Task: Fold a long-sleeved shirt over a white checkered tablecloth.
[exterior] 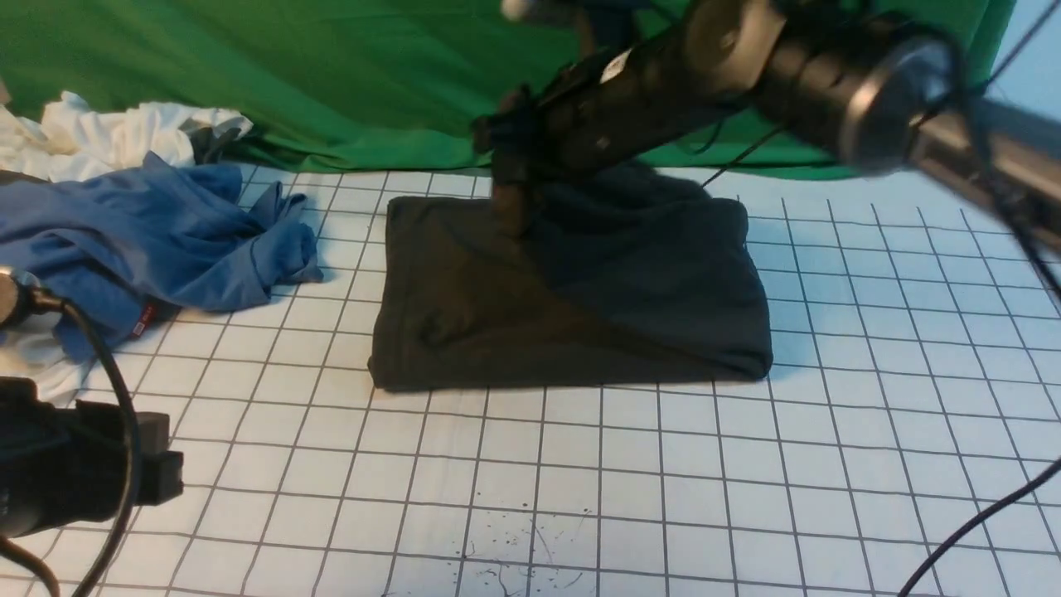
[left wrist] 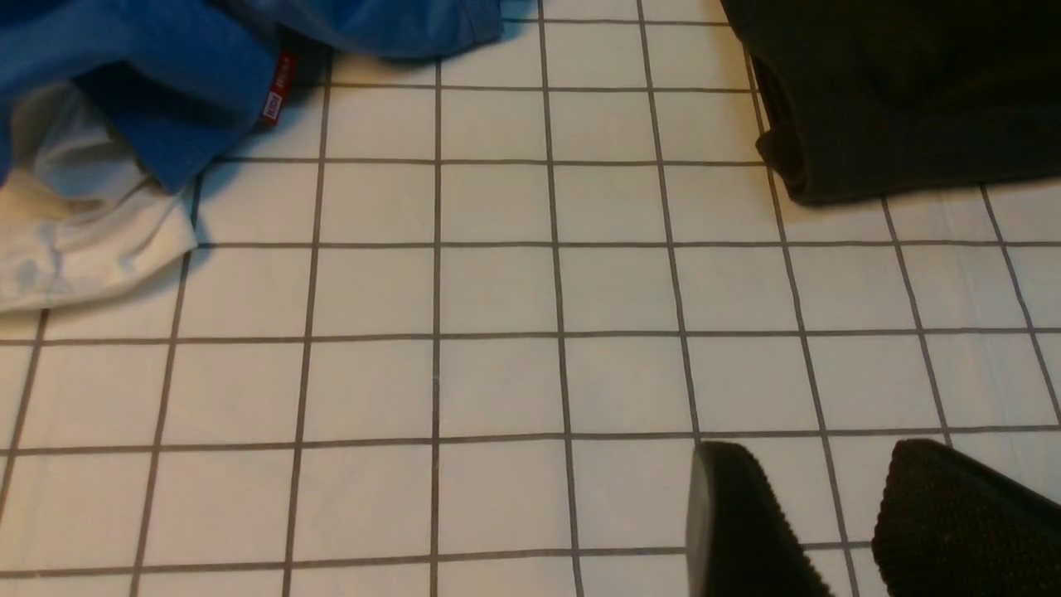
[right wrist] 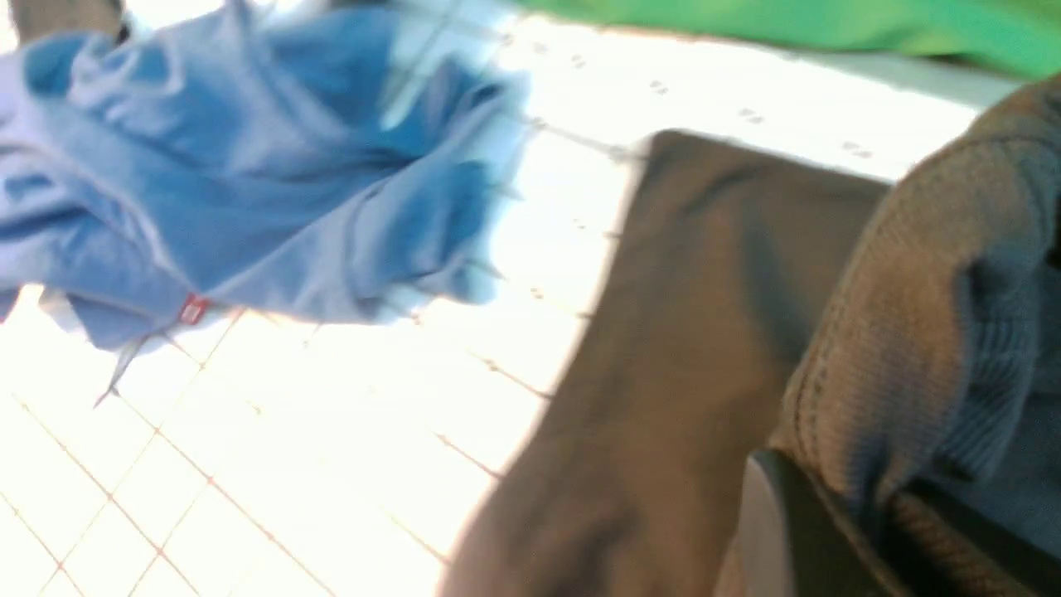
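Black long-sleeved shirt (exterior: 572, 307), folded into a thick rectangle, lies in the middle of the white checkered tablecloth (exterior: 746, 481).
Its near edge lies straight, and its far side humps up where the right gripper (exterior: 510, 199) is pinched on a ribbed edge of the fabric. The left gripper (left wrist: 816, 464) hovers at the near left, fingers apart over bare cloth. A crumpled blue garment (exterior: 149, 240) and a white garment (exterior: 108, 137) lie at the far left, before a green fabric backdrop (exterior: 331, 75).
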{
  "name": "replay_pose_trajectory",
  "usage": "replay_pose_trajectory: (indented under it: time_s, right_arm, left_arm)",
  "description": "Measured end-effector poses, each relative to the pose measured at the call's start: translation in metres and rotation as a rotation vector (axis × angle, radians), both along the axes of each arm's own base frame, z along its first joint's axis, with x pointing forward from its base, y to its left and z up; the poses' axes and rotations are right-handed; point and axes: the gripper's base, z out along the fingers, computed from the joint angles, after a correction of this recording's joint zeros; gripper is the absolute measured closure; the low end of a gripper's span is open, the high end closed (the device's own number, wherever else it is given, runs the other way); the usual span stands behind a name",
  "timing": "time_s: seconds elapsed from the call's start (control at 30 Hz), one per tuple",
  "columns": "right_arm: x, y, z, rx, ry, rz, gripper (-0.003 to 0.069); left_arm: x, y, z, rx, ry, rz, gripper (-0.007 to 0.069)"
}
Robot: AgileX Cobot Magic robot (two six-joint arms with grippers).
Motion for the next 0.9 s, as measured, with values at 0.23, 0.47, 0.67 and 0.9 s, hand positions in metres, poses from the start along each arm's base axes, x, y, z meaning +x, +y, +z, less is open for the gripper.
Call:
replay_pose_trajectory:
  time_s: [0.23,0.47,0.67,0.9]
  right_arm:
    - [0.003,0.047,-0.059,-0.008,0.007,0.03,0.056]
    - [0.005,0.064,-0.044,0.025,-0.058,0.063,0.0358]
    - [-0.001,0.063,-0.029,-0.03,-0.1,0.147,0.0369]
    - [-0.006,0.069,-0.07,-0.127,0.007,0.212,0.0617]
  left_arm:
    - [0.0,-0.001,0.0,-0.006,0.001,-0.004,0.0631]
    - [-0.001,-0.003,-0.001,-0.024,0.007,-0.023,0.0659]
    - [-0.017,-0.005,0.009,-0.031,-0.039,-0.087,0.0659]
    - [-0.069,0.002,0.028,-0.026,-0.408,-0.136,0.0659]
